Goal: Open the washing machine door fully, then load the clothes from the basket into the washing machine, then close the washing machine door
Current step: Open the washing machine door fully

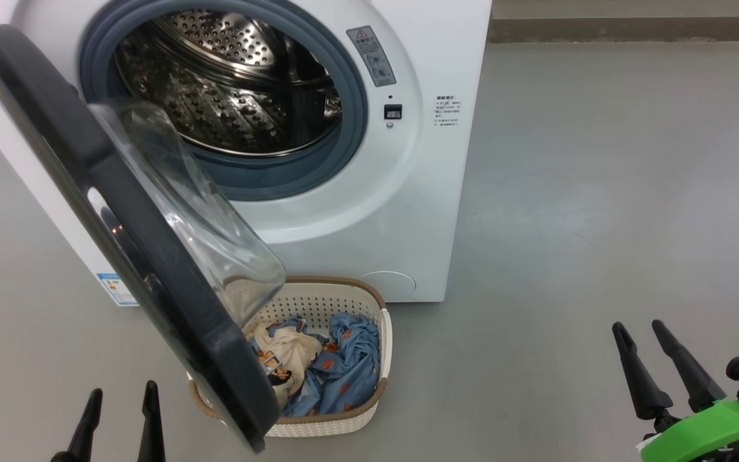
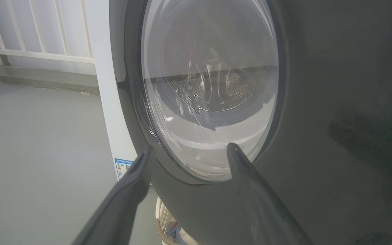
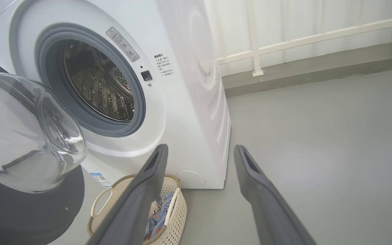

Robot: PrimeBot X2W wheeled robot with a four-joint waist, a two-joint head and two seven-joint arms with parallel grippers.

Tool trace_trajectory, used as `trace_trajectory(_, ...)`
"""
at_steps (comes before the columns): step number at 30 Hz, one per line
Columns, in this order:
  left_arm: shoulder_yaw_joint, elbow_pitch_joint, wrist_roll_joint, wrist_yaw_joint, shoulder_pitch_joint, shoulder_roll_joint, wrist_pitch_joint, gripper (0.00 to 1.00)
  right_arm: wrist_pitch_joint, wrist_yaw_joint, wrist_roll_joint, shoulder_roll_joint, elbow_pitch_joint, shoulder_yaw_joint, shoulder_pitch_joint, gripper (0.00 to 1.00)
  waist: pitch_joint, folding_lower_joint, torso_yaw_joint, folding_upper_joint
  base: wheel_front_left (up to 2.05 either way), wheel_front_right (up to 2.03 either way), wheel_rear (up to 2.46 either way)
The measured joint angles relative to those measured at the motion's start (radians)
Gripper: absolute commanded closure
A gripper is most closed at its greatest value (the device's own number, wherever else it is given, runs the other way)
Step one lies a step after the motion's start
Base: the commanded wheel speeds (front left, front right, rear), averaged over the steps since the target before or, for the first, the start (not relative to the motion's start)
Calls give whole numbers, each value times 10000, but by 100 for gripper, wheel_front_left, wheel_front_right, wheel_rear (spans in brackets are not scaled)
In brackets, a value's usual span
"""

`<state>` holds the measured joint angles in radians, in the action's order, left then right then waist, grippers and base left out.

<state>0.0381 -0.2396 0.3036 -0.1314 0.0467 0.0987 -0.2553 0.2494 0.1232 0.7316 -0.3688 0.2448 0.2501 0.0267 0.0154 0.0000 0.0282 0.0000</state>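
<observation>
Grey floor (image 1: 600, 192) is seen around the washer (image 1: 421, 212), with the basket (image 1: 385, 333) set at its foot so that the clothes (image 1: 344, 359) lie just below the drum (image 1: 228, 90). The door (image 1: 87, 167) is swung partway and overhangs the basket, so fuller opening is judged needed first. The left gripper (image 1: 122, 389) and right gripper (image 1: 639, 326) are held spread and empty, the left facing the door's outside.

Smooth grey floor (image 1: 600, 192) throughout; white railing (image 3: 318, 34) and pale wall above a grey kerb (image 3: 318, 68) at upper right.
</observation>
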Motion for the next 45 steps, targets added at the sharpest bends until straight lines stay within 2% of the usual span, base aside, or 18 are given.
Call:
trace_trajectory(7,13,2,-2,0,1,-12,0,0,0,0,-1638,577,-270,-1103,-516,0,15,0,38,0,0,0,0)
trace_trajectory(11,38,4,-2,0,1,-21,0,0,0,0,-1864,840,-299,-1319,-627,0,14,0,35,0,0,0,0)
trace_trajectory(17,69,46,0,0,0,-50,0,0,0,0,-1877,884,-299,-1459,-628,0,33,0,53,0,0,0,0)
trace_trajectory(18,109,125,4,0,-1,-75,0,21,0,0,-1885,890,-299,-1492,-628,0,36,0,62,0,0,0,0)
trace_trajectory(20,215,309,33,0,-12,-125,0,83,0,0,-1891,892,-299,-1530,-628,0,36,0,86,0,0,0,0)
trace_trajectory(21,291,431,35,0,-14,-146,0,100,0,0,-1898,895,-299,-1546,-628,0,34,0,99,0,0,0,0)
trace_trajectory(26,947,1804,15,0,-45,-182,0,100,0,0,-2065,961,-330,-1613,-632,0,18,0,182,0,0,0,0)
trace_trajectory(27,947,1804,15,0,-45,-182,0,100,0,0,-2065,961,-330,-1613,-632,0,18,0,182,0,0,0,0)
trace_trajectory(33,970,3985,63,0,-55,-255,-2,100,0,0,-2080,978,-420,-1632,-662,0,18,0,236,0,0,0,0)
trace_trajectory(36,522,5250,73,0,-55,-268,69,100,0,0,-2130,993,-462,-1653,-755,0,42,-1,248,0,0,0,0)
trace_trajectory(40,-566,6851,105,0,-62,-309,606,100,0,0,-2293,1024,-510,-1662,-756,0,82,0,243,0,0,0,0)
trace_trajectory(45,-1990,7643,167,0,-40,-326,1478,100,0,0,-2301,1068,-523,-1662,-755,0,131,0,201,0,0,0,0)
